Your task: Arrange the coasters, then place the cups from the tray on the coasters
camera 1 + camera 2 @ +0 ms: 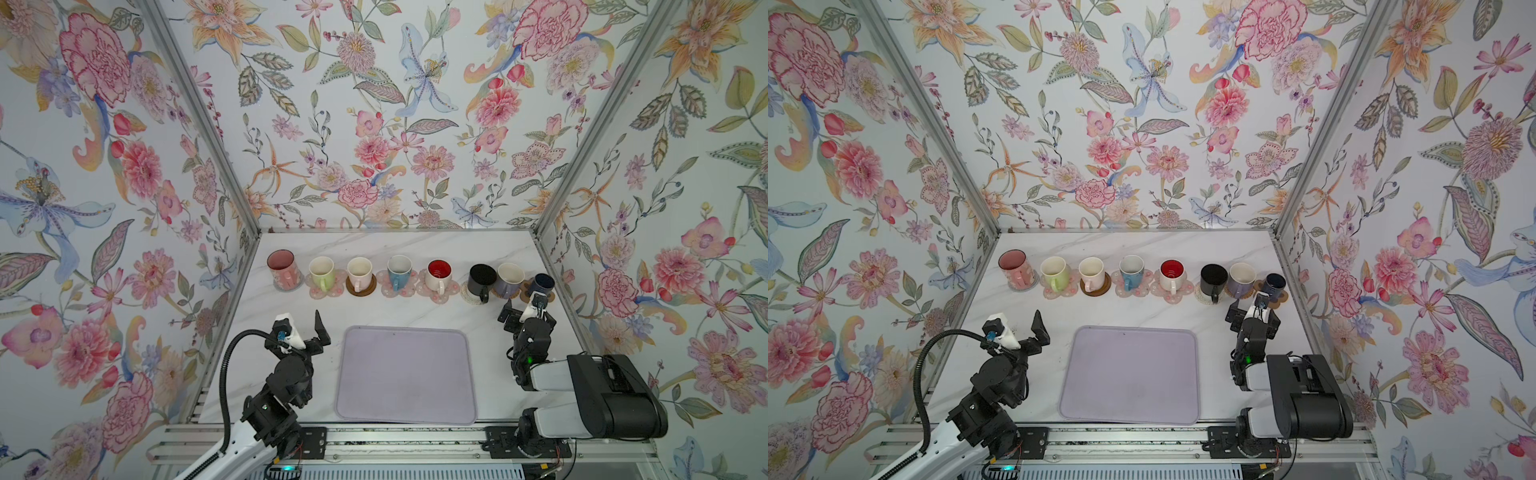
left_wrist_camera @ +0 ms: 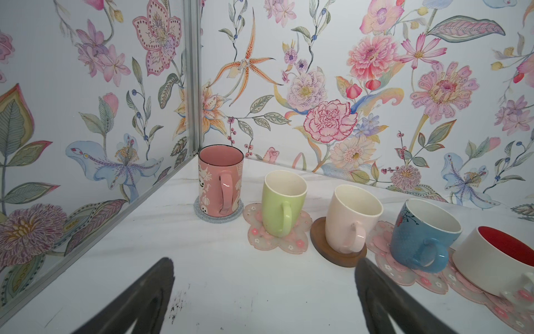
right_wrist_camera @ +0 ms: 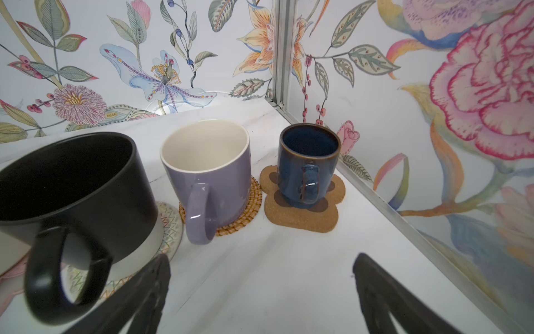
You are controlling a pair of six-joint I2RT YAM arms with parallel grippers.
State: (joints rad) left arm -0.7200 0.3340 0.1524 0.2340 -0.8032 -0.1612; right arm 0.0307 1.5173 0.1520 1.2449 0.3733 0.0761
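While nothing is held, both pairs of jaws are seen spread, the left jaws just left of the tray (image 1: pixel 405 374), the right jaws past its far right corner. Beyond the tray, eight cups (image 1: pixel 400 270) are ranged in a row across the counter (image 1: pixel 415 309), each seated on a coaster (image 1: pixel 452 289).

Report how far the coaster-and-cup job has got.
Done: eight cups stand in a back row, each on one of the coasters; the tray holds none. In hand: nothing; left gripper and right gripper are open and empty. Left: apparently nothing.
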